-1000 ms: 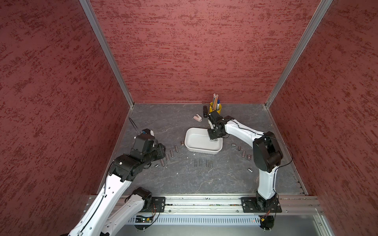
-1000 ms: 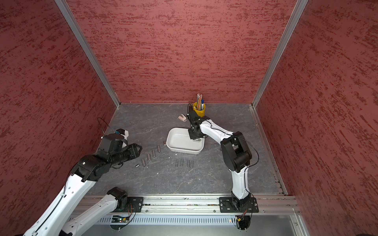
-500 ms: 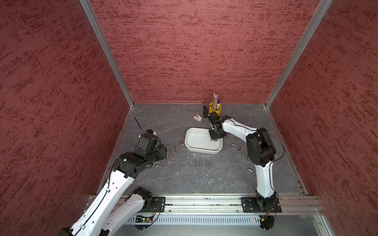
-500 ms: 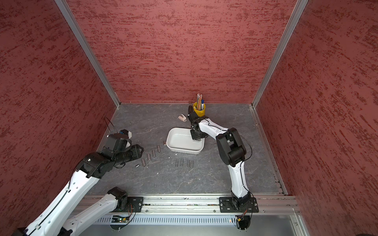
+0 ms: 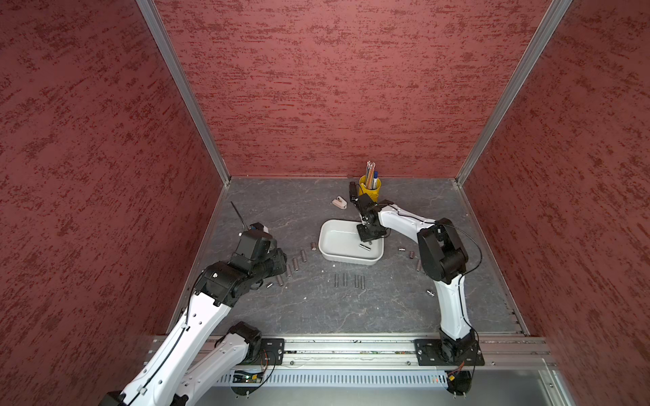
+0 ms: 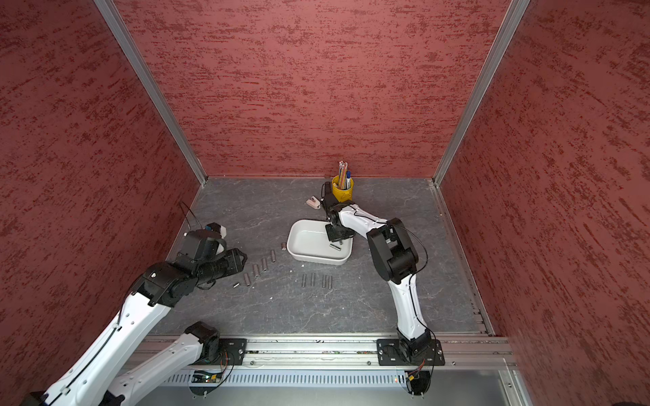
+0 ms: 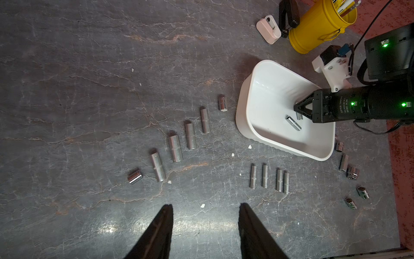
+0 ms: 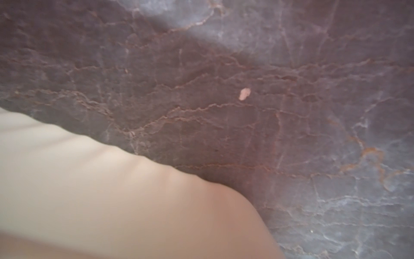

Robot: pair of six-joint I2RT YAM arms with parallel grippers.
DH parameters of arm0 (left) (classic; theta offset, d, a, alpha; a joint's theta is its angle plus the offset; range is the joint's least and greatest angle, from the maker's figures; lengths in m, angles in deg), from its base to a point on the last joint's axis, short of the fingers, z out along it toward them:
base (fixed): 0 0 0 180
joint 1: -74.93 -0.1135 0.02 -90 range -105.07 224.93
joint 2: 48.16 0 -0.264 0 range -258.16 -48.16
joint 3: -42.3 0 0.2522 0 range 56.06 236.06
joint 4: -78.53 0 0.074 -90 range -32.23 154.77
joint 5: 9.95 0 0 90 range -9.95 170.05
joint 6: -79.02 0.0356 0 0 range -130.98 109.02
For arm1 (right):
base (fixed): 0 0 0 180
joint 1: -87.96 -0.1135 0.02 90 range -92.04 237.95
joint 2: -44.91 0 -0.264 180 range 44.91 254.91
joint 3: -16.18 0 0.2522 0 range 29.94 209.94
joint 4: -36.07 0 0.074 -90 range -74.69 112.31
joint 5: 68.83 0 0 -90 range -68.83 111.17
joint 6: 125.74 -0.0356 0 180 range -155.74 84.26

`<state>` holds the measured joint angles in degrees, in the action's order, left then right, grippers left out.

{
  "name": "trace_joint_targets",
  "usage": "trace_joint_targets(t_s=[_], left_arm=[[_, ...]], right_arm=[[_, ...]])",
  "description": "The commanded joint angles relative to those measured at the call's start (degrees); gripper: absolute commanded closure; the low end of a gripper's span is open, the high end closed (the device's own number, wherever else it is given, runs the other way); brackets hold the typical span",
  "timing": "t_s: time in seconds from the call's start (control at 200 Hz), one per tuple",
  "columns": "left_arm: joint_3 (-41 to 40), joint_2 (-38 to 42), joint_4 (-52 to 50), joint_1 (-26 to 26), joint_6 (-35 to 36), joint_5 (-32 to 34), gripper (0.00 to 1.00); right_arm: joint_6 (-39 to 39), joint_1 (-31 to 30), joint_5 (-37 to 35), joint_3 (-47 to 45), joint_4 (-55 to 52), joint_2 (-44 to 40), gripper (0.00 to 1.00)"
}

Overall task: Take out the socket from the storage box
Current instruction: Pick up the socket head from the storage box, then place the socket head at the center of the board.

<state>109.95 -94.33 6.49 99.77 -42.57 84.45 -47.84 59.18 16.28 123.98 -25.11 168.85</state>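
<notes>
The white storage box (image 5: 334,242) (image 6: 306,242) (image 7: 264,94) sits mid-table. In the left wrist view a long silver socket (image 7: 293,122) lies loose on its floor. A shorter socket (image 7: 299,116) shows right at the tips of my right gripper (image 7: 296,108). That gripper (image 5: 368,242) (image 6: 338,241) reaches down into the box and is shut on the short socket. The right wrist view shows only the blurred box rim (image 8: 112,190) and table, not the fingers. My left gripper (image 7: 205,205) (image 5: 279,262) hovers open over bare table at the left, holding nothing.
Several sockets lie outside the box: a slanted row at its left (image 7: 190,135), a close group in front (image 7: 270,178) and scattered ones at its right (image 7: 352,172). A yellow pen cup (image 5: 369,189), a black item (image 5: 352,189) and a small pink case (image 5: 339,203) stand behind.
My right gripper's jaws have closed inside the box, and that arm's elbow has swung inward. The left arm has shifted slightly toward the table's middle, still open.
</notes>
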Motion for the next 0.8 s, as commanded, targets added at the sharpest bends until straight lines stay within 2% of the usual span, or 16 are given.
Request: trace_joint_targets(t_s=[0.0, 0.261, 0.421, 0.631, 0.797], left_arm=[[-0.63, 0.19, 0.54, 0.3, 0.57, 0.61, 0.5], [-0.71, -0.04, 0.55, 0.69, 0.42, 0.62, 0.5], [-0.79, -0.09, 0.54, 0.91, 0.46, 0.62, 0.5], [-0.71, -0.02, 0.28, 1.08, 0.22, 0.89, 0.5], [-0.71, -0.05, 0.36, 1.59, 0.05, 1.07, 0.5]], right_arm=[[-1.54, 0.12, 2.43, 0.4, -0.37, -0.1, 0.87], [-5.27, 0.12, 5.44, -0.01, -0.87, -8.82, 0.91], [-7.85, 0.12, 6.75, -3.56, -1.59, -16.87, 0.92], [-12.1, 0.04, 10.6, -13.86, -3.11, -30.27, 0.92], [-14.75, -0.05, 12.04, -26.43, -2.94, -44.04, 0.92]])
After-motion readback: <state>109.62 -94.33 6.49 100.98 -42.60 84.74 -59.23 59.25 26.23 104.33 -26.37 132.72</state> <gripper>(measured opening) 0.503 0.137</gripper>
